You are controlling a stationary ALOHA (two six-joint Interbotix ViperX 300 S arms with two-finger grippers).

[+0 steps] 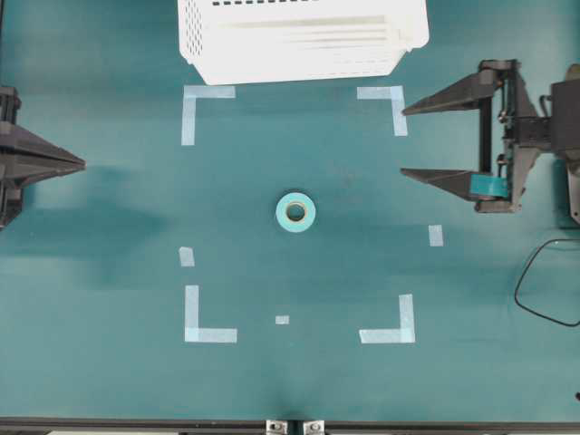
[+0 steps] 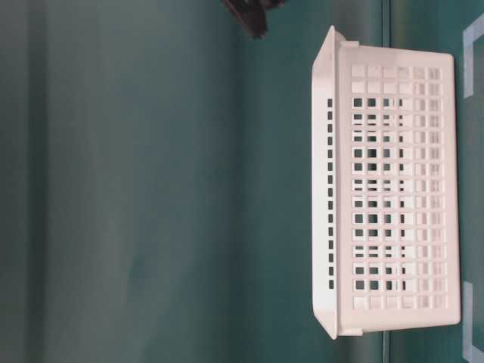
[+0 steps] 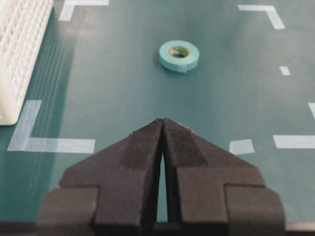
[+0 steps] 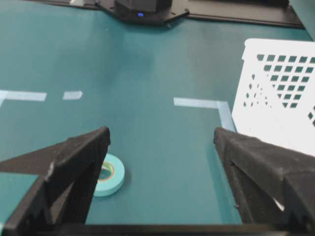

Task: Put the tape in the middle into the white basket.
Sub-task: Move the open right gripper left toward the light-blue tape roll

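The tape (image 1: 295, 212) is a small mint roll with a tan core, lying flat in the middle of the marked square; it also shows as the tape (image 3: 179, 55) and the tape (image 4: 109, 175), partly behind one finger. The white basket (image 1: 299, 41) stands at the far edge, seen side-on as the white basket (image 2: 393, 189). My right gripper (image 1: 403, 141) hovers at the right of the square, open wide and empty, its jaws well apart in the right wrist view (image 4: 161, 135). My left gripper (image 1: 82, 164) waits at the left edge, shut with nothing in it (image 3: 163, 121).
Pale tape strips mark the square's corners, such as the corner mark (image 1: 204, 100) and the corner mark (image 1: 390, 326). A black cable (image 1: 544, 281) loops at the right edge. The other arm's base (image 4: 142, 10) sits across the table.
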